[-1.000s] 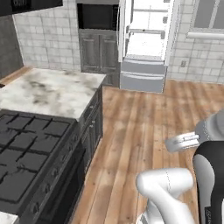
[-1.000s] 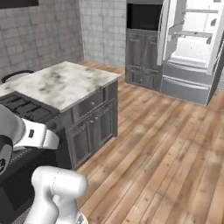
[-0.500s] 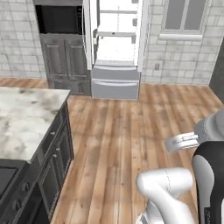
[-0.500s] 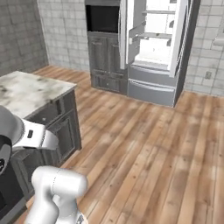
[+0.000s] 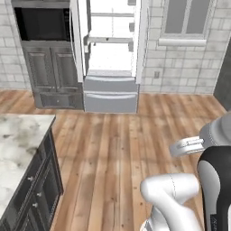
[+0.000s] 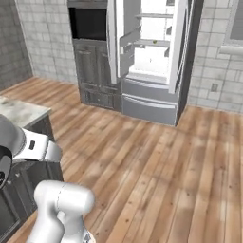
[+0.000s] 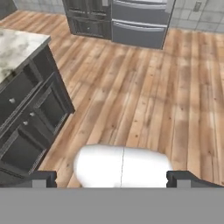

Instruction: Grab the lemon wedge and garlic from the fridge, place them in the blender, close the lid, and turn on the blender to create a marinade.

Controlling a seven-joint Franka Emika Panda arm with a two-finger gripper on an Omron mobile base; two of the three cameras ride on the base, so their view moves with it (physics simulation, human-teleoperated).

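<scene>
Both base views swung since a moment ago: fridge (image 5: pixel 110 54) now dead ahead, doors open, across the wood floor (image 5: pixel 117 149). Gripper (image 7: pixel 111 177) spread wide, holding nothing. Stove gone from sight, island counter (image 5: pixel 18 149) slid to the left edge.

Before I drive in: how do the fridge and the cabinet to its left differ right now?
The fridge stands with its upper doors open, showing a bright white interior with shelves; the cabinet has its panelled doors shut. The fridge is pale grey-white, the cabinet dark grey. The fridge has two wide drawers at the bottom; the cabinet carries a black oven above its doors. Both stand against the tiled back wall.
</scene>
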